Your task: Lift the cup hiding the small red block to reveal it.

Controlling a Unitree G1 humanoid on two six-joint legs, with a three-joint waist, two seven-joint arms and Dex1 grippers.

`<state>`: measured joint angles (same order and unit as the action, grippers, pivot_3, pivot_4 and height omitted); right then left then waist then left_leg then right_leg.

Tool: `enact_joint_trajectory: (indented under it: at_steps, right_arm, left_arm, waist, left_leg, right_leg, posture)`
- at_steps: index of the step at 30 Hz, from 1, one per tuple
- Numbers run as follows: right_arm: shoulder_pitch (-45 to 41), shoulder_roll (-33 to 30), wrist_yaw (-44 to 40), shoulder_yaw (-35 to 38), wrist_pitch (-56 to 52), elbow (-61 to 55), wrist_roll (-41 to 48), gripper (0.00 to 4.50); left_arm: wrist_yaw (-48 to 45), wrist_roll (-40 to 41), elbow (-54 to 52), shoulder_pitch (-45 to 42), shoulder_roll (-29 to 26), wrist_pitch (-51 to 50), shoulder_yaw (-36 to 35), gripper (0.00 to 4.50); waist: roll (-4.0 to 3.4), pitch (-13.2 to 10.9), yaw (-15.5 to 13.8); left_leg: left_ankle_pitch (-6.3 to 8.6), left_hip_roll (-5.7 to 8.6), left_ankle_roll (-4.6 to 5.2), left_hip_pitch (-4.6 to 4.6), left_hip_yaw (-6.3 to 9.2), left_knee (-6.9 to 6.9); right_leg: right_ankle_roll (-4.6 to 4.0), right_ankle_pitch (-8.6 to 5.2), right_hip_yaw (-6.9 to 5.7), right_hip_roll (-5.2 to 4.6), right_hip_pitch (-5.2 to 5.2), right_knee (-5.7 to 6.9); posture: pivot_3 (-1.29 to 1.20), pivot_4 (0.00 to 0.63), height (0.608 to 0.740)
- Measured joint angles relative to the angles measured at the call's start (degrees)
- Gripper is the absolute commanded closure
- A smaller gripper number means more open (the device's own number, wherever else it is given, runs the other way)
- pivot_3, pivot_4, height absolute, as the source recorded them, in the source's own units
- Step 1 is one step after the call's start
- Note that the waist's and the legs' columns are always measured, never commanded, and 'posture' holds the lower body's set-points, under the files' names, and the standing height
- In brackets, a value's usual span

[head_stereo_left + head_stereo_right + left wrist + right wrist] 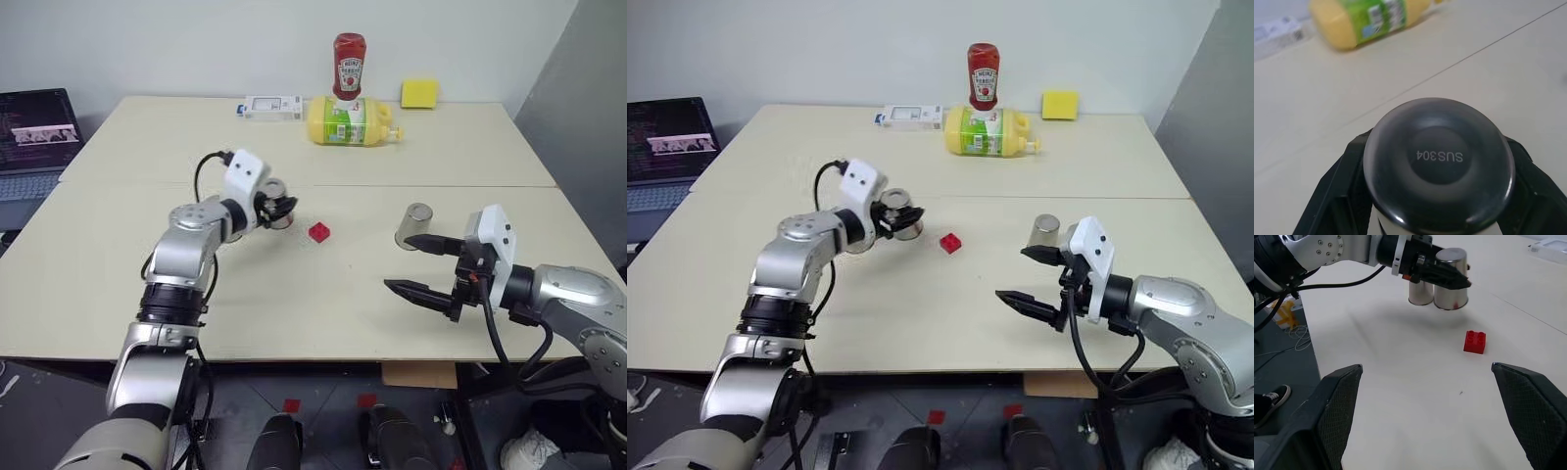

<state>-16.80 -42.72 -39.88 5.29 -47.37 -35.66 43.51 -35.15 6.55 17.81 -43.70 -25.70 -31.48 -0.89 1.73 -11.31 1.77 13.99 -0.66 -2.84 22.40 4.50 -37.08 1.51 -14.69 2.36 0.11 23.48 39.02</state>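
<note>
My left gripper (1449, 279) is shut on a silvery metal cup (1452, 297) and holds it just above the table, upside down, so its stamped base (1437, 161) faces the left wrist camera. The small red block (319, 232) lies uncovered on the table, a little to the right of the held cup. A second cup (1419, 293) stands just to the left of the held one. A third cup (415, 225) stands upside down further right, close to my right gripper (402, 264), which hangs open over the table with nothing between its fingers.
At the table's far side lie a yellow bottle (348, 119) on its side, a red ketchup bottle (348, 64) behind it, a white box (272, 106) and a yellow sponge (418, 93). A laptop (34, 137) sits off the table's left edge.
</note>
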Motion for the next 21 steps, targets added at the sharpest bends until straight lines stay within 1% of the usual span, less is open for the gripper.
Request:
enact_joint_trajectory:
  at_steps: [5, 9, 10, 13, 16, 17, 21]
  right_arm:
    - [-1.1, 0.2, -0.1, -1.1, 0.0, 0.2, 0.0, 0.0]
    - [-1.9, 0.2, -0.1, -1.6, 0.0, 0.8, 0.0, 0.0]
    - [-1.9, 0.2, -0.2, -1.8, 0.0, 0.8, 0.0, 0.0]
    - [-1.9, 0.1, -0.2, -2.0, 0.0, 0.8, 0.0, 0.0]
    - [-1.8, 0.1, -0.2, -2.0, 0.0, 0.8, 0.0, 0.0]
    - [-1.8, 0.1, -0.2, -2.0, 0.0, 0.8, 0.0, 0.0]
    - [-1.8, 0.1, -0.6, -2.0, 0.1, 0.8, 0.0, 0.0]
  left_arm:
    - [1.7, 0.1, 3.2, 0.4, 0.5, -0.6, -0.7, 1.8]
    - [0.8, 0.2, 5.1, 0.4, 1.4, -0.4, -0.6, 1.8]
    - [0.8, 0.2, 5.6, 0.4, 1.7, -0.4, -0.6, 1.45]
    - [0.7, 0.4, 6.5, 0.3, 2.3, -0.4, -0.7, 0.85]
    - [0.5, 0.7, 6.9, 0.1, 2.4, -0.4, -0.8, 0.16]
    - [0.3, 1.0, 6.9, 0.0, 2.3, -0.4, -0.9, 0.06]
    - [0.1, 1.4, 6.6, -0.4, 1.7, -0.5, -1.3, 0.06]
  waist:
    - [0.0, 0.0, -0.2]
    - [0.0, 0.0, -0.2]
    - [0.0, 0.0, -0.2]
    - [0.0, 0.0, -0.1]
    - [0.0, 0.0, -0.1]
    - [0.0, 0.0, -0.1]
    - [0.0, 0.0, -0.1]
  left_leg:
    - [0.0, 0.03, 0.0, 0.05, 0.0, 0.0]
    - [0.0, 0.03, 0.0, 0.06, 0.0, 0.01]
    - [0.0, 0.03, 0.0, 0.06, 0.0, 0.02]
    - [0.0, 0.03, 0.0, 0.05, 0.0, 0.01]
    - [0.0, 0.03, 0.0, 0.04, 0.0, 0.01]
    - [0.0, 0.03, 0.0, 0.04, 0.0, 0.01]
    - [0.0, 0.02, 0.0, 0.04, 0.0, 0.01]
  right_leg:
    - [0.0, 0.0, -0.01, -0.04, 0.0, -0.04]
    - [0.0, 0.0, -0.02, -0.05, 0.0, -0.05]
    - [0.0, 0.0, -0.02, -0.05, 0.01, -0.05]
    - [0.0, 0.0, -0.02, -0.05, 0.01, -0.04]
    - [0.0, 0.0, -0.02, -0.05, 0.01, -0.04]
    - [0.0, 0.0, -0.02, -0.04, 0.01, -0.04]
    - [0.0, 0.0, -0.02, -0.04, 0.01, -0.04]
  posture:
    - [0.0, 0.15, 0.74]
    - [0.0, 0.15, 0.74]
    - [0.0, 0.15, 0.74]
    - [0.0, 0.15, 0.74]
    - [0.0, 0.15, 0.74]
    - [0.0, 0.15, 0.74]
    - [0.0, 0.15, 0.74]
